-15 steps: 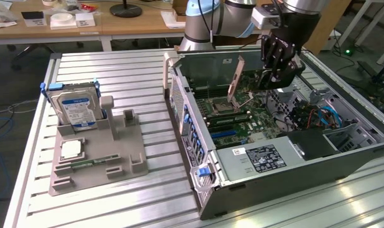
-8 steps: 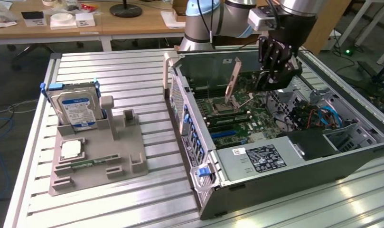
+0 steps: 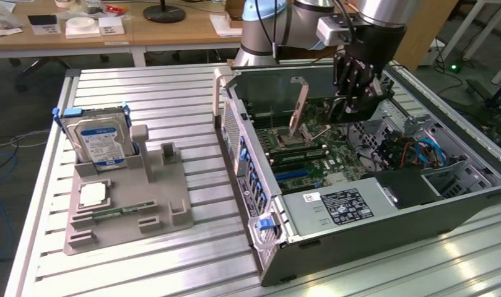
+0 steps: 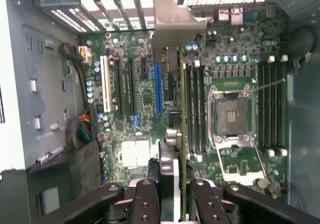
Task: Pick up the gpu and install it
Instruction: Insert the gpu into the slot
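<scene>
My gripper (image 3: 352, 99) hangs inside the open computer case (image 3: 259, 204), above the motherboard (image 3: 312, 164). It is shut on the gpu (image 3: 350, 112), which hangs on edge below the fingers. In the wrist view the gpu (image 4: 170, 166) appears edge-on between the black fingers (image 4: 145, 201), and its silver end bracket (image 4: 172, 24) points toward the case's rear slot openings. The card sits over the motherboard (image 4: 135, 154), close beside the long blue slot (image 4: 158, 89). I cannot tell whether its lower edge touches a slot.
A silver hard drive (image 3: 101, 139) with a blue-white label stands in a grey holder (image 3: 130, 210) at the exterior view's left, with a memory stick (image 3: 111, 213) lying in it. The power supply (image 3: 341, 207) fills the case's near corner. An open CPU socket (image 4: 232, 116) lies beside the memory slots.
</scene>
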`<state>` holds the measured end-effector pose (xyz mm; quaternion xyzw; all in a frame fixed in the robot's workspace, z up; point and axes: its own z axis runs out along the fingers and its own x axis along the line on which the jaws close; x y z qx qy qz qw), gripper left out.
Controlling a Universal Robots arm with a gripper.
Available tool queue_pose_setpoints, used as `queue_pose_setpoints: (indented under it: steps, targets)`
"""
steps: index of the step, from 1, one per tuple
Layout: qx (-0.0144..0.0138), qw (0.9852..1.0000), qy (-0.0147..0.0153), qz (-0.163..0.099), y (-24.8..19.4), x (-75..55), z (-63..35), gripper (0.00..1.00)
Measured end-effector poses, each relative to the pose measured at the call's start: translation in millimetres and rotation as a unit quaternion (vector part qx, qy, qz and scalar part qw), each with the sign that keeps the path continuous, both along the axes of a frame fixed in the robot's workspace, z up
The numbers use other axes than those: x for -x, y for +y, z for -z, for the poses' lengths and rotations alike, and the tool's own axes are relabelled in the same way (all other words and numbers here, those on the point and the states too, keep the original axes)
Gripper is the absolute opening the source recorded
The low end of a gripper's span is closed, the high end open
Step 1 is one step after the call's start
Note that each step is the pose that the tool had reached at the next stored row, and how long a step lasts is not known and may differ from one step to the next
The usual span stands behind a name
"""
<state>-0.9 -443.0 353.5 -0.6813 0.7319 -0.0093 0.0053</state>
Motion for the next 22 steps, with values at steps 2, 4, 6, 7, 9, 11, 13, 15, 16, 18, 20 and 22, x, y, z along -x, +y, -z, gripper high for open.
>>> queue_pose_setpoints:
  steps: [2, 4, 6, 7, 9, 11, 13, 15, 16, 18, 20, 22]
  targets:
    - [0.0012, 1.0000, 0.0001, 0.000, 0.0, 3.3, 2.0, 0.28]
    - [0.0020, 1.0000, 0.0007, 0.000, 0.0, 5.2, 3.9, 0.28]
    - [0.0029, 1.0000, 0.0020, 0.000, 0.0, 6.8, 5.8, 0.28]
    - [0.0031, 1.0000, 0.0026, 0.000, 0.0, 7.2, 7.0, 0.28]
    - [0.0031, 1.0000, 0.0030, 0.000, 0.0, 8.6, 9.9, 0.28]
    - [0.0031, 1.0000, 0.0031, 0.000, 0.0, 11.5, 13.1, 0.28]
    - [0.0030, 1.0000, 0.0031, 0.000, 0.0, 16.2, 16.3, 0.28]
    - [0.0031, 1.0000, 0.0034, -0.001, 0.0, 18.5, 19.6, 0.28]
    - [0.0031, 1.0000, 0.0034, -0.003, 0.0, 18.5, 21.2, 0.28]
    - [0.0031, 0.9999, 0.0035, -0.015, 0.0, 18.5, 24.0, 0.28]
    - [0.0032, 0.9995, 0.0034, -0.030, 0.0, 18.5, 25.6, 0.28]
    - [0.0032, 0.9995, 0.0019, -0.030, 0.0, 18.8, 27.4, 0.28]
